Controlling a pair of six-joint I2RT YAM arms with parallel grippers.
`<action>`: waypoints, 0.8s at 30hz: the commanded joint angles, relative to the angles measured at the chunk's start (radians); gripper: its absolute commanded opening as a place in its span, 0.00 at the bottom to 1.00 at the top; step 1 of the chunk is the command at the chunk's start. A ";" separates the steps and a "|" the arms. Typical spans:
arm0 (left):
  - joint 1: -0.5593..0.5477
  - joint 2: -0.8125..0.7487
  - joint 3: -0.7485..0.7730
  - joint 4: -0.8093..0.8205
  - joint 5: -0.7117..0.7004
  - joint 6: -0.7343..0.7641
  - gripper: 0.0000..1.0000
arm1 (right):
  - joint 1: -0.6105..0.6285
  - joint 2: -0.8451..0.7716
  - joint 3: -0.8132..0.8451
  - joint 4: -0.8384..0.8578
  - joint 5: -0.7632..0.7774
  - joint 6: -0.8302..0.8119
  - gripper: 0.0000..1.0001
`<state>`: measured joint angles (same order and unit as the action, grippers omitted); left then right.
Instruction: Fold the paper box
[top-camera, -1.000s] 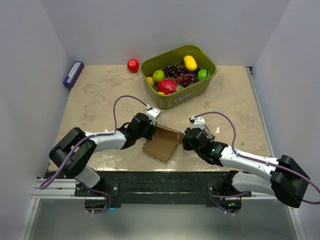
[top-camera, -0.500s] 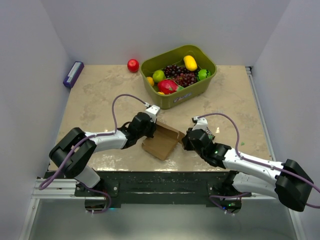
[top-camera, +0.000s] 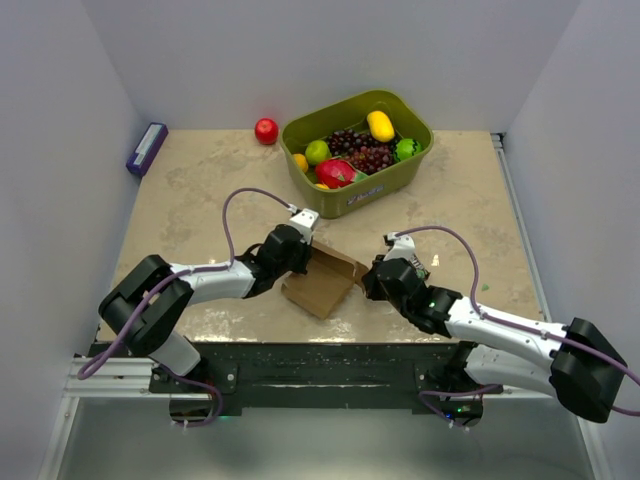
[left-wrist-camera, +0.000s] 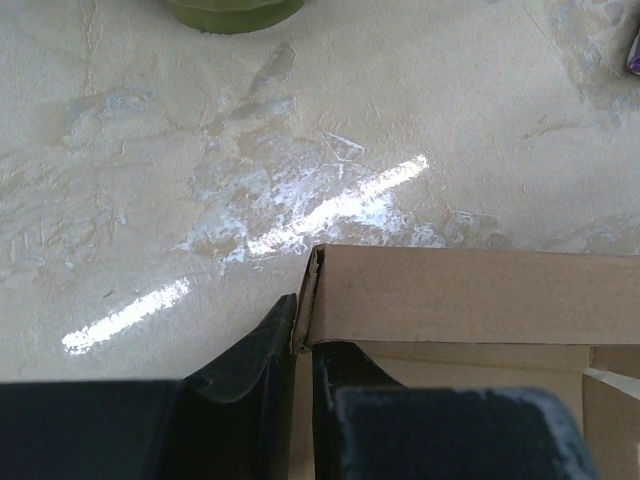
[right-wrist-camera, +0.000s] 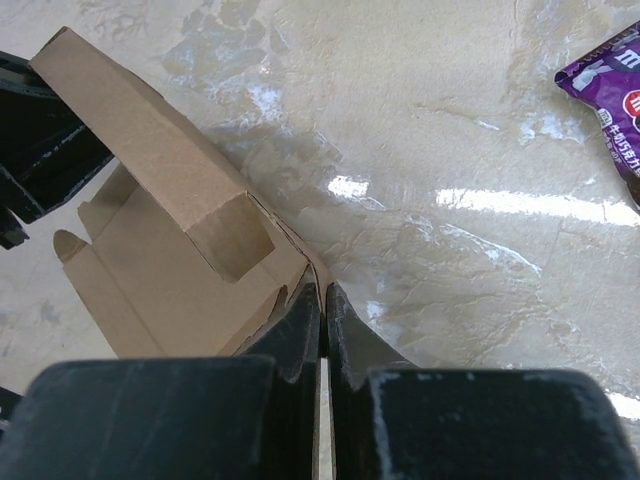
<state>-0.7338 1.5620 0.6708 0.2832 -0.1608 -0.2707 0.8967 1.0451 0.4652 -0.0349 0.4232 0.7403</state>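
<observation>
Half-folded paper box pinched from both sides

The paper box (top-camera: 322, 282) sits on the near part of the table, partly raised: one brown wall stands up over a flat panel that rests on the surface, flaps loose. Under it the table (top-camera: 200, 190) is beige, marbled and glossy, with streaks of glare; pale grey walls close the space in on three sides.

The left gripper (left-wrist-camera: 305, 330) has its dark jaws nearly together on the corner edge of the box's upright wall. The right gripper (right-wrist-camera: 320, 295) meets the box from the opposite side – jaws fully closed on a thin edge of cardboard at the box's low corner.

Beyond the box stands an olive-green bin (top-camera: 357, 150) of fruit, with a red apple (top-camera: 266, 131) further off and a small purple box (top-camera: 147, 148) far out by the wall. A purple candy packet (right-wrist-camera: 610, 75) lies near the box, past the right gripper
</observation>
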 joint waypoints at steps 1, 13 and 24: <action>0.027 0.012 -0.013 0.007 -0.132 -0.012 0.00 | -0.004 0.003 -0.010 0.024 0.049 0.025 0.00; 0.027 0.033 -0.034 0.051 -0.178 -0.035 0.00 | -0.002 0.021 -0.016 0.070 0.026 0.033 0.00; 0.027 -0.069 -0.137 0.197 0.010 -0.068 0.40 | -0.002 0.087 -0.025 0.190 0.052 -0.082 0.00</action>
<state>-0.7258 1.5593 0.5636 0.4042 -0.1761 -0.3202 0.8963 1.1297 0.4431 0.0540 0.4168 0.7280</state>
